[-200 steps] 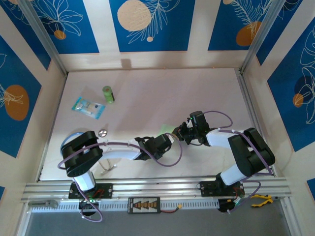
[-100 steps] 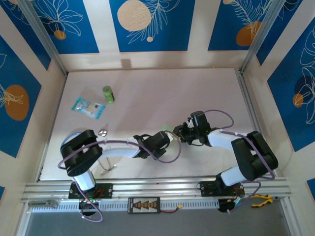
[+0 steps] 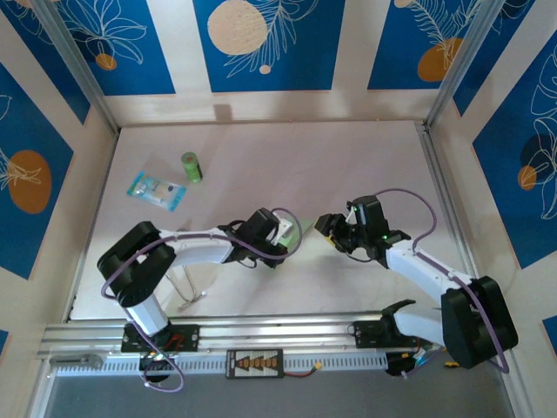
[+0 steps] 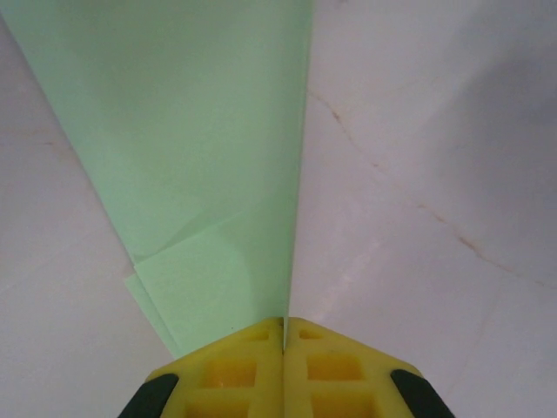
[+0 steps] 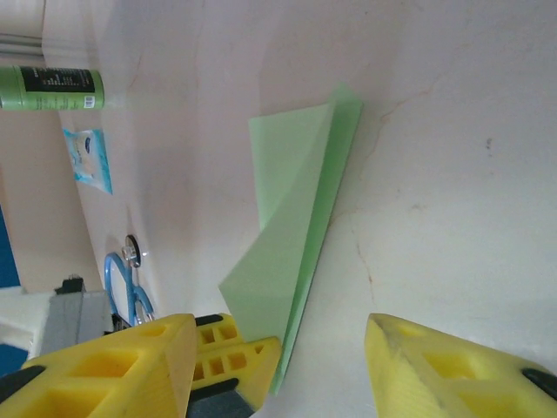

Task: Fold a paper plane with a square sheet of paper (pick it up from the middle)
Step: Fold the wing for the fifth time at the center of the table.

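- Near mid-table, a touch toward 6 o'clock in the top view: paper plane, a half-folded pale-green wedge resting on the surface.
- Left gripper clenched on its narrow end, yellow fingertips pressed together with the crease edge right at the seam.
- Right gripper at 3 o'clock of the paper, spread wide, holding nothing, just beside the long edge.
- Risk 1, probably: dragging from only 1 pinch point, so thin paper swivelling or buckling against the table and wrecking the crease.
- Risk 2: closing the right side too near the left fingers, so clipping them or crumpling the loose top flap seen from the right wrist.
- Risk 3: letting go early, with the flaps springing open.
- Room-wise, loads of bare surface toward 12 and 3 o'clock.
- Green cylinder and blue-printed packet well apart at 10 o'clock.
- Near rail at 6 o'clock closest, so best not to sweep that way.
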### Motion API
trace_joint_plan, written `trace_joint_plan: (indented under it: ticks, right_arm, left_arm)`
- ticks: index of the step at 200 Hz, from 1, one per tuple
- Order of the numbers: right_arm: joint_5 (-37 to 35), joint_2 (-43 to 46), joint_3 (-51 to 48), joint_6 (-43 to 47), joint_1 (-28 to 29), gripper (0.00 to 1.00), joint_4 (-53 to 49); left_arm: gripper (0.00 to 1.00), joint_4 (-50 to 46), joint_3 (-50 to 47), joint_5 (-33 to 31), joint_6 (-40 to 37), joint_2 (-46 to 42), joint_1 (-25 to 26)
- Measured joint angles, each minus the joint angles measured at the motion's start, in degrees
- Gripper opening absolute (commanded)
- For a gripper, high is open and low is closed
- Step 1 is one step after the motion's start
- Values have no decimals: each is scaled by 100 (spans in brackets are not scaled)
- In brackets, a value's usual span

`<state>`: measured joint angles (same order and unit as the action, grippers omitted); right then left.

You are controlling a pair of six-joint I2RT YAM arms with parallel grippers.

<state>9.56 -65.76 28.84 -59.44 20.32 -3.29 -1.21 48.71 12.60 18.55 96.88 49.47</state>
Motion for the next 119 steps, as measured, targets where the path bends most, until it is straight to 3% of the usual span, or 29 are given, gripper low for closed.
trace_joint_plan:
  ticks: [53,119]
  right_arm:
    - [9,109,-243,-15,-17,54,-39]
    - [61,101,-354,-59,-20,53,31]
  left_arm:
    - [0,516,-48,837,396,201,-205]
    - [0,1067,-269,1163,957,527,-264]
